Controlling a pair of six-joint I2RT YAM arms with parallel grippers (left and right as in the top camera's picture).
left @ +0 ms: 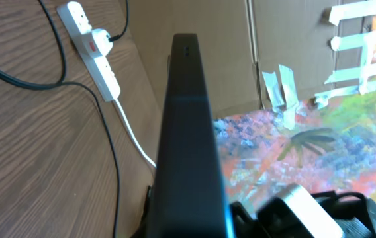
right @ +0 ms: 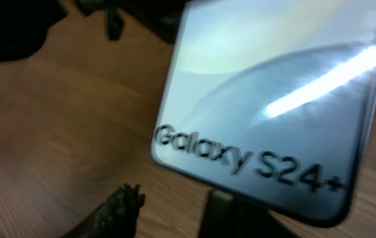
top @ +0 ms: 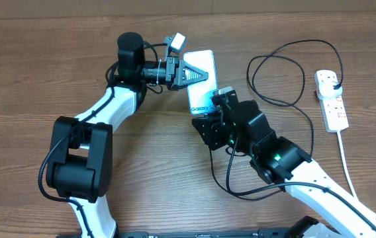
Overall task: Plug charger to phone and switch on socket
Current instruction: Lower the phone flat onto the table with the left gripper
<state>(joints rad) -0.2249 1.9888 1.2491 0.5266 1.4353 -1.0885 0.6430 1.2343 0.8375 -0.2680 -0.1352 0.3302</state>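
**Phone gripped near its middle, charger plugged into the strip**

From where I stood, the left tool (top: 191,71) was clamped near the middle of the phone (top: 200,94), with one finger lying across the bright screen. In the left wrist view the handset showed edge-on as a dark slab. The phone was near the middle of the wooden worktop (top: 42,53), between the two arms, its "Galaxy S24+" end turned towards the right tool (top: 217,106). That tool sat right at the lettered end. I could not tell whether it was spread or closed, or whether it held anything. Its wrist view gave only the lettered screen and dark blurred shapes below it.

The black charger cable (top: 304,82) looped over the worktop to the right of the phone. Its plug head (top: 335,82) sat in the end outlet of the white power strip (top: 331,104), which lay well apart from the phone, out towards the right. A red-marked switch (left: 89,46) showed just beside the plug, though I could not read its position. I could not pick out the connector tip.
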